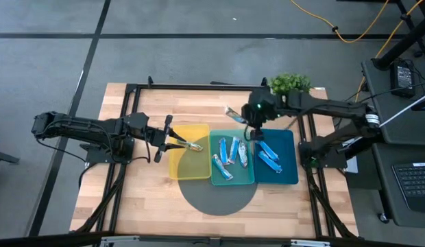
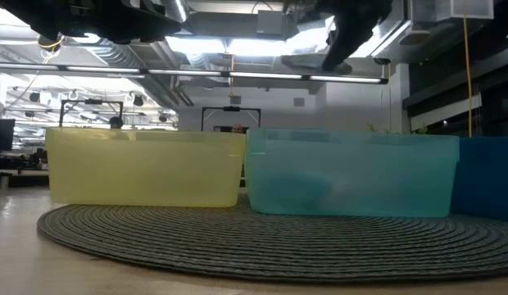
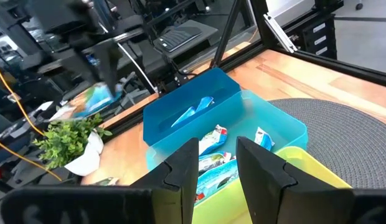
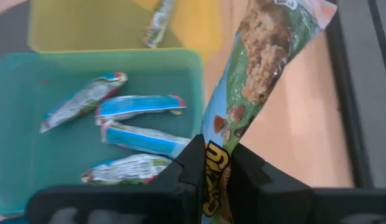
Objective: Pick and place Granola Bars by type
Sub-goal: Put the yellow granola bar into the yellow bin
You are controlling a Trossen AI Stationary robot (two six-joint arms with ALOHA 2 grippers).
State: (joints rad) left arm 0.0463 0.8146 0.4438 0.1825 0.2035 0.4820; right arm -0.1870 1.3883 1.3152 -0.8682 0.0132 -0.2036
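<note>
Right gripper [image 4: 213, 163] clamped on granola bar [image 4: 261, 68], raised over far edge of teal tray [image 1: 232, 180]; wrapper's lower end hidden between fingers. Left gripper [image 3: 216, 163] parted over yellow tray [image 1: 179, 169], bar [image 1: 194, 145] below partly obscured.

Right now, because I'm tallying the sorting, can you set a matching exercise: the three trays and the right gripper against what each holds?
1. yellow tray
2. teal tray
3. dark blue tray
4. right gripper

a. two bright blue bars
b. jaws shut on one tan-brown bar
c. one lone bar
d. four blue-and-white bars

Pairs: 1-c, 2-d, 3-a, 4-b
</note>
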